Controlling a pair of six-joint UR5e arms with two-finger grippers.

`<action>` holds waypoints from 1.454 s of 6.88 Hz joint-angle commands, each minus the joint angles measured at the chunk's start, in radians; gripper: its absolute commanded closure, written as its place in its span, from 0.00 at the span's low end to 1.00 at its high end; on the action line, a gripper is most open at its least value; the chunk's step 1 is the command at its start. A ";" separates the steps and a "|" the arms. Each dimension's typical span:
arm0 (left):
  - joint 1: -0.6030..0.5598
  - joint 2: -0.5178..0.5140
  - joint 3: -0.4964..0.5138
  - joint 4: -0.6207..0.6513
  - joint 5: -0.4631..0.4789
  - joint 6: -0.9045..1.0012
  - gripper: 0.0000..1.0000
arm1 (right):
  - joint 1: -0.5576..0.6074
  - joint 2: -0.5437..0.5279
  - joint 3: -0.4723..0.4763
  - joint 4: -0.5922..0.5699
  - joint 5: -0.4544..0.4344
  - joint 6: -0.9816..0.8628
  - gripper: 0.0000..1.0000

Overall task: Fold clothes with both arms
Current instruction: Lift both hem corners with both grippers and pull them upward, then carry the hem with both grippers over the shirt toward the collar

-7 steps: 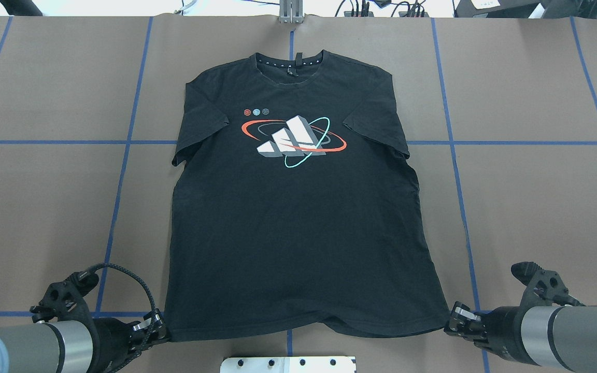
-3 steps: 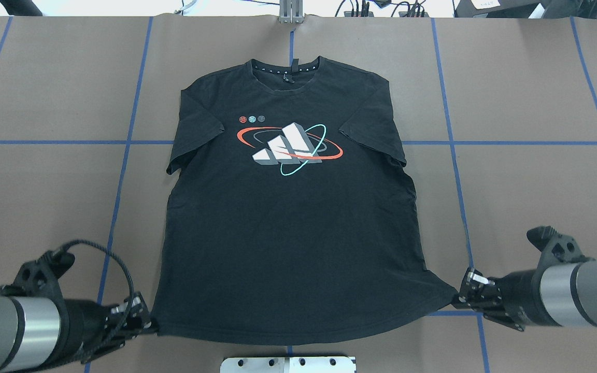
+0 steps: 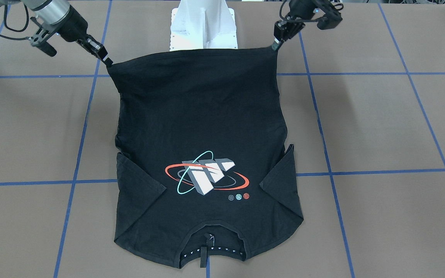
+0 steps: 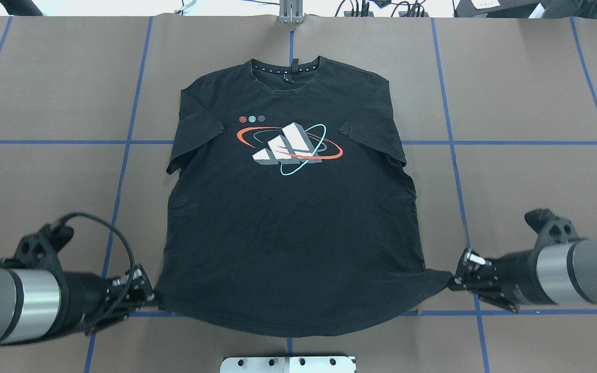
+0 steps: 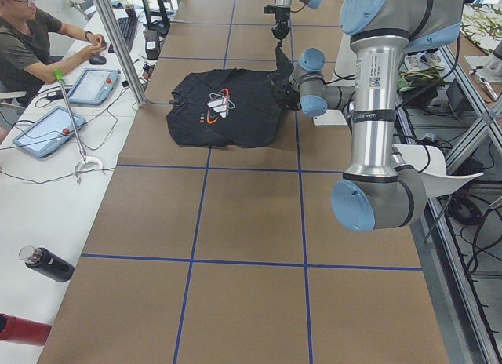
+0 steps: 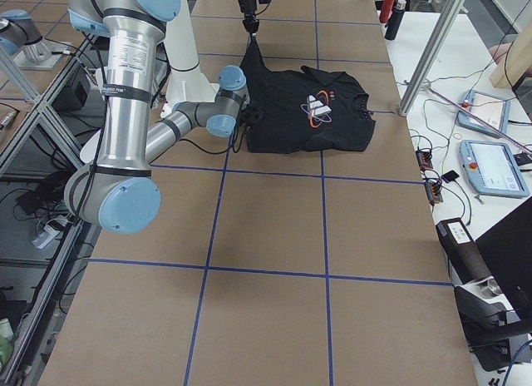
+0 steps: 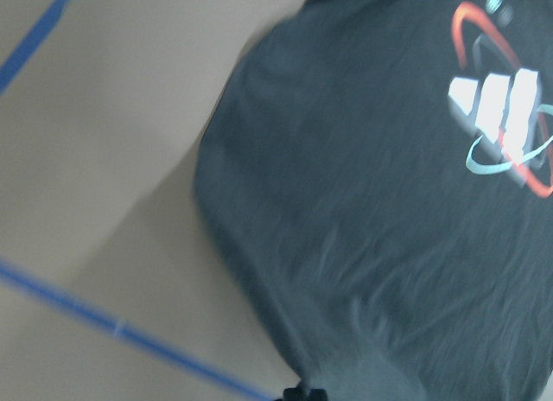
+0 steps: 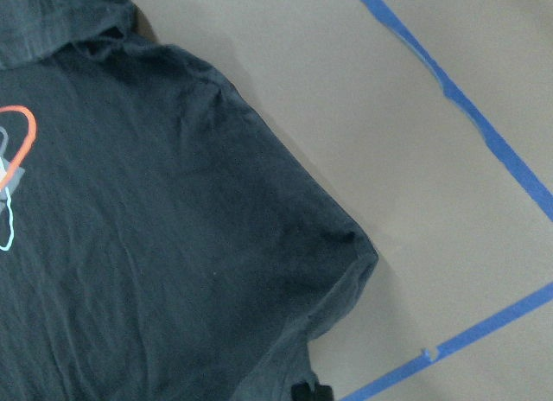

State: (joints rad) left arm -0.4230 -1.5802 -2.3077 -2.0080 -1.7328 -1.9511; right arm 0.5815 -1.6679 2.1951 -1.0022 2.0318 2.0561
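The black T-shirt (image 4: 298, 223) lies face up on the brown table, collar at the far side and its chest graphic (image 4: 289, 148) showing. My left gripper (image 4: 151, 297) is shut on the near left hem corner. My right gripper (image 4: 453, 282) is shut on the near right hem corner. Both corners are held up off the table, and the hem sags in a curve between them. From the front-facing view the shirt (image 3: 203, 116) hangs stretched from the left gripper (image 3: 274, 47) and the right gripper (image 3: 107, 61). Each wrist view shows dark fabric (image 7: 389, 228) (image 8: 155, 245) over the table.
The white pedestal base (image 4: 288, 364) stands just behind the hem, between the arms. Blue tape lines (image 4: 122, 171) grid the table. A metal post (image 4: 290, 13) sits beyond the collar. A person (image 5: 31, 42) sits at a side bench with tablets (image 5: 47, 129) and bottles (image 5: 47, 263).
Both grippers have moved away from the robot's base and upward with the hem corners. The hem now bows between them, and the shirt has slid a little to the left and toward the robot.
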 commanded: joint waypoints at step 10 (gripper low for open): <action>-0.419 -0.403 0.586 -0.015 -0.090 0.207 1.00 | 0.365 0.661 -0.553 -0.444 0.041 -0.389 1.00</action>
State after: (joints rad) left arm -0.8317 -1.9640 -1.7485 -2.0232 -1.8226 -1.7508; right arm 0.9353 -1.0510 1.6837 -1.4287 2.0749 1.6842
